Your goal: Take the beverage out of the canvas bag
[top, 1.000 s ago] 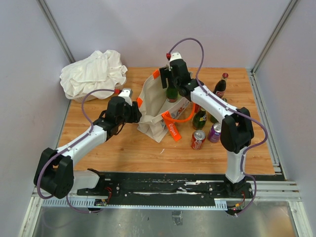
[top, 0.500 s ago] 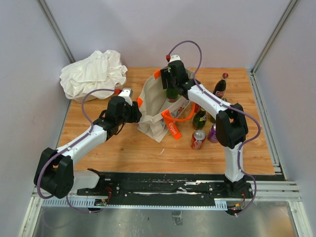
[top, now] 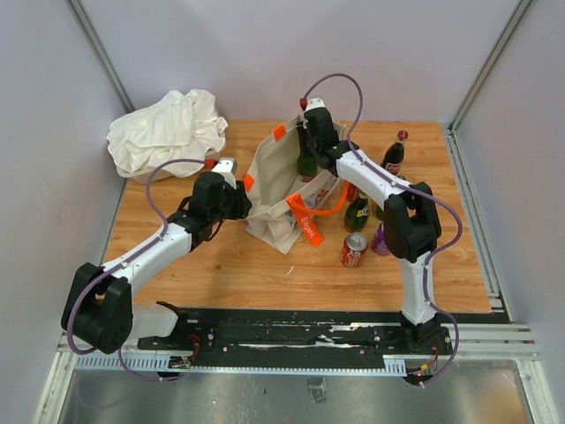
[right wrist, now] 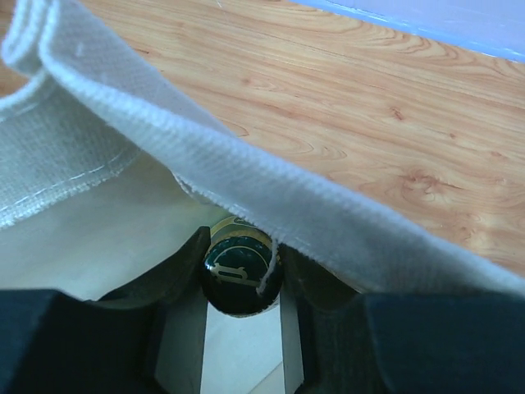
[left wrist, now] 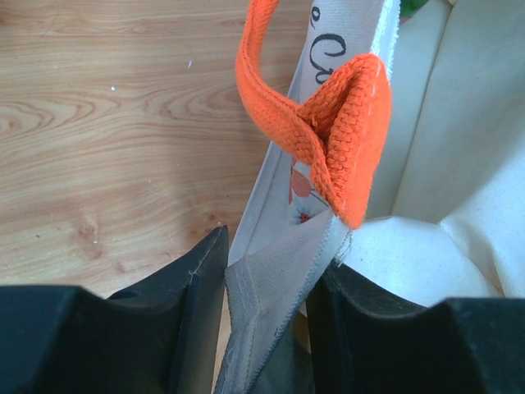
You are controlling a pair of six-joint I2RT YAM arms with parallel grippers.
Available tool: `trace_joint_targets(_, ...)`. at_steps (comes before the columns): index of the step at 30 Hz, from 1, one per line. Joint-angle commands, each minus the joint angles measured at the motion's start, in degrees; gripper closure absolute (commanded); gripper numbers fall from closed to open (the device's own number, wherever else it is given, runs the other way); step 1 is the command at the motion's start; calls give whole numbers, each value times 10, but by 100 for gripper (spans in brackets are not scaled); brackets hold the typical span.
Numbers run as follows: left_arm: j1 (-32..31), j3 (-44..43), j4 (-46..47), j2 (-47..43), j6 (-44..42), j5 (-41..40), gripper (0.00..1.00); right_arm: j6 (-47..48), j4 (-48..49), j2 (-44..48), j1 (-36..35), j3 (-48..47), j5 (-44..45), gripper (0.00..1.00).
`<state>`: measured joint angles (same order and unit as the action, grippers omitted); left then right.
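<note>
From above, on a wooden table [top: 203, 278], the canvas bag [top: 278, 190] stands open between the two arms. The left gripper [top: 242, 197] is at the bag's left rim. The right gripper [top: 305, 140] is over a dark green bottle [top: 306, 166] standing upright inside the bag.

At the left wrist, the jaws pinch the bag's fabric wall, and the orange handle [left wrist: 328, 123] loops just beyond their tips.

At the right wrist, the bottle's cap sits between the jaws, which seem pressed against its sides. The bag's rim crosses just beyond them.
</note>
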<state>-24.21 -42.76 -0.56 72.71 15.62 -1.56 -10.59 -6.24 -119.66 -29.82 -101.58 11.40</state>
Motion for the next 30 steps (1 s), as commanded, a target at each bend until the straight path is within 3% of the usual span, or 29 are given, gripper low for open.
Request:
trace_joint_targets(1,-2,-10,-6,6,-9,-30,63,40,33,6,7,1,-53,99)
trace_joint_targets(6,-1,-23,-2,7,-24,-62,78,90,13,32,-4,-39,-80,99)
trace_joint_targets(9,-1,-39,-4,12,-40,-86,81,106,0,52,-12,-73,-109,99)
trace_joint_targets(18,9,-80,-16,35,-65,-123,84,165,-14,105,-50,-166,-126,99)
trace_joint_targets(30,80,-121,-33,60,-59,-134,84,202,-61,172,-87,-231,-89,99)
